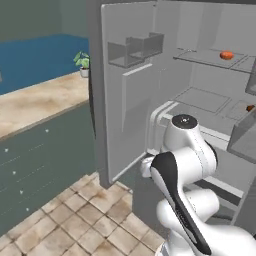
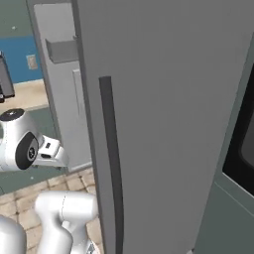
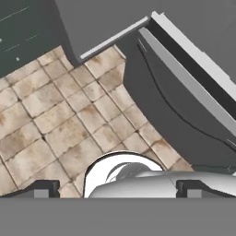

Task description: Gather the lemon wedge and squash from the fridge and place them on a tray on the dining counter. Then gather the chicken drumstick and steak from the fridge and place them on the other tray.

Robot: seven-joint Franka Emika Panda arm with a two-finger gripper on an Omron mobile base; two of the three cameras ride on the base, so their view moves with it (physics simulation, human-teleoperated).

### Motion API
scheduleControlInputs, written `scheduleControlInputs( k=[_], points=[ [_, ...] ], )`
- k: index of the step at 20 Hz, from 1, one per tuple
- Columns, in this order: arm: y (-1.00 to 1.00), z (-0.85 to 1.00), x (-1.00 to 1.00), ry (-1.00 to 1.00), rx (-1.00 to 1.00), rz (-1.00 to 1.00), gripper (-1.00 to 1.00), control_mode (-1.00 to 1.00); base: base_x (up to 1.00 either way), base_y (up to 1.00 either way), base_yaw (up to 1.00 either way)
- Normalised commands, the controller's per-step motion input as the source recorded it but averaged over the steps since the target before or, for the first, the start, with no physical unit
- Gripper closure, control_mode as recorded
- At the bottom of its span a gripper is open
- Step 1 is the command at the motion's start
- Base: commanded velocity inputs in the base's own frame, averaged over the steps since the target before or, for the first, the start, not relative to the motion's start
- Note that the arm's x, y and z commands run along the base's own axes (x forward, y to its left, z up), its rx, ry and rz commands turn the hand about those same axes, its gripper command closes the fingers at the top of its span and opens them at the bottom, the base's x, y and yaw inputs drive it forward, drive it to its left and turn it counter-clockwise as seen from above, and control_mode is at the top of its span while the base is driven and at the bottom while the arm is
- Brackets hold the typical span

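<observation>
Tiled floor (image 3: 55,120) beside fridge door (image 1: 127,90)

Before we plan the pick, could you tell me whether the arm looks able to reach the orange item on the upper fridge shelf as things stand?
Probably yes. The fridge door stands open and the orange item lies exposed on the upper shelf. But the end effector points down at the floor tiles, so the arm must lift and swing in first.

No readable text, labels, brands, numbers or signs appear on anything here.
</observation>
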Motion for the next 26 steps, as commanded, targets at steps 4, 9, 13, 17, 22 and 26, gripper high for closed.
scheduleControlInputs(
  k=[4,9,13,17,22,26],
  points=[
    [0.00,0.00,0.00,0.00,0.00,0.00,-1.00,1.00,0.20,0.22,-0.41],
    [0.00,0.00,0.00,0.00,0.00,0.00,-1.00,1.00,0.27,0.25,-0.42],
    [0.00,0.00,0.00,0.00,0.00,0.00,-1.00,1.00,0.38,0.32,-0.42],
    [0.00,0.00,0.00,0.00,0.00,0.00,-1.00,1.00,0.38,0.31,-0.42],
    [0.00,0.00,0.00,0.00,0.00,0.00,-1.00,1.00,0.31,0.28,-0.42],
    [0.00,0.00,0.00,0.00,0.00,0.00,-1.00,1.00,0.30,0.24,-0.42]
  ],
)
